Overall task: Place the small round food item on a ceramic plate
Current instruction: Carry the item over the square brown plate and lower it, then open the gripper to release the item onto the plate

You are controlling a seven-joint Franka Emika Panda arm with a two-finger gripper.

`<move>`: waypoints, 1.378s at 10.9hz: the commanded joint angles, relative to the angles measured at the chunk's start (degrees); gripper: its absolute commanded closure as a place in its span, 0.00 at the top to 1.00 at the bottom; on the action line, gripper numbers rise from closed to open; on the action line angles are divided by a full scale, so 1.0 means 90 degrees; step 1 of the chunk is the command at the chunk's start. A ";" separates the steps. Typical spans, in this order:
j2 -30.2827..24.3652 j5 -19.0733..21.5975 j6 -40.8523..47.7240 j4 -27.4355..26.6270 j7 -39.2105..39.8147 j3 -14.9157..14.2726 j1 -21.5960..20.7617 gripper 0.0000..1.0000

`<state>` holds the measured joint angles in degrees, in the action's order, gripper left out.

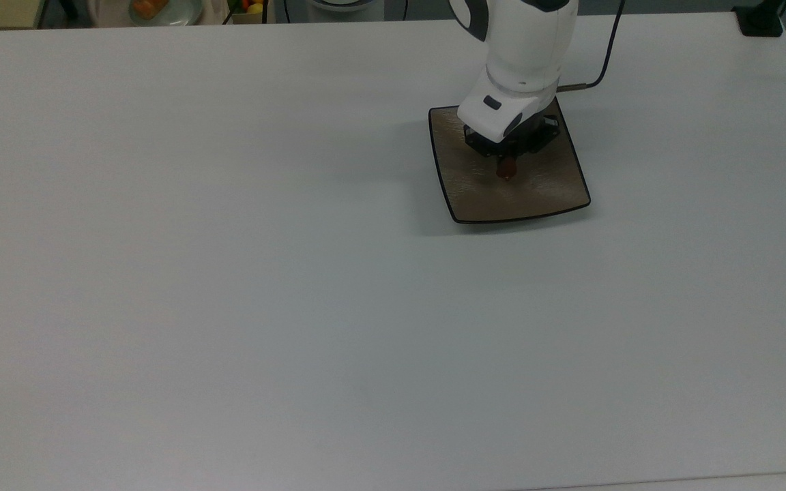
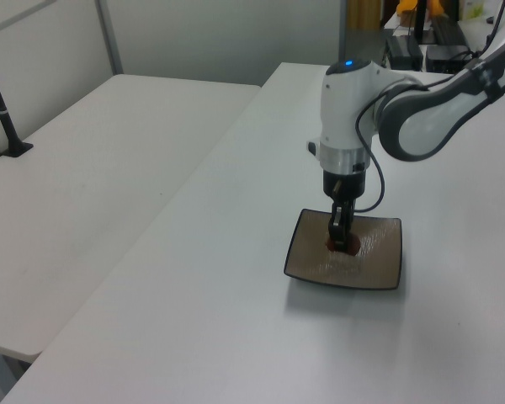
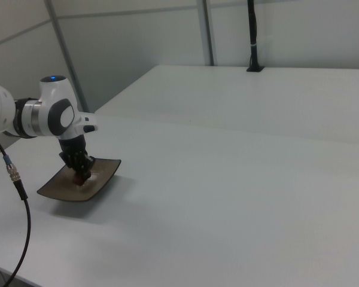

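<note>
The square tan-brown plate (image 1: 543, 194) with a thin black rim lies on the white table; I also see the plate (image 2: 379, 265) in the left view and the plate (image 3: 102, 179) in the right view. My gripper (image 1: 506, 168) hangs low over the plate's middle, shut on the small dark reddish-brown food item (image 1: 506, 169). In the left view the food item (image 2: 342, 245) sits between the fingertips, at or just above the plate's surface. The right view shows the gripper (image 3: 81, 174) pointing down with the food item (image 3: 80, 176) at its tip.
A round pale plate with orange food (image 1: 154, 9) sits beyond the table's far edge at the top view's upper left. A black cable (image 1: 604, 58) trails from the arm across the table. A second white table (image 2: 93, 177) stands at the left view's left.
</note>
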<state>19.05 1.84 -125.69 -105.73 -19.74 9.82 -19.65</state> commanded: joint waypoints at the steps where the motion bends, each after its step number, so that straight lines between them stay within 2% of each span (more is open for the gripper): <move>1: 0.0081 0.0079 -0.0574 -0.0234 -0.0101 -0.0007 -0.0151 0.14; 3: 0.0198 0.0050 -0.0673 -0.0235 -0.0101 -0.0007 -0.0170 0.21; 4: 0.0198 0.0031 -0.0664 -0.0235 -0.0101 -0.0007 -0.0170 0.35; 5: 0.0198 0.0030 -0.0654 -0.0225 -0.0101 -0.0007 -0.0161 0.87; 6: 0.0198 0.0030 -0.0634 -0.0206 -0.0101 -0.0017 -0.0151 1.00; 10: 0.0101 0.0021 -0.0556 -0.0157 -0.0189 -0.0017 -0.0131 1.00; 12: -0.0190 0.0001 -0.0372 -0.0147 -0.0180 -0.0017 -0.0092 1.00; 13: -0.0424 -0.0009 -0.0158 -0.0070 -0.0170 -0.0017 0.0024 1.00; 15: -0.0903 -0.0018 0.0922 0.0290 -0.0180 -0.0026 0.0365 1.00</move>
<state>17.07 1.77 -127.36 -105.13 -20.57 9.78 -19.29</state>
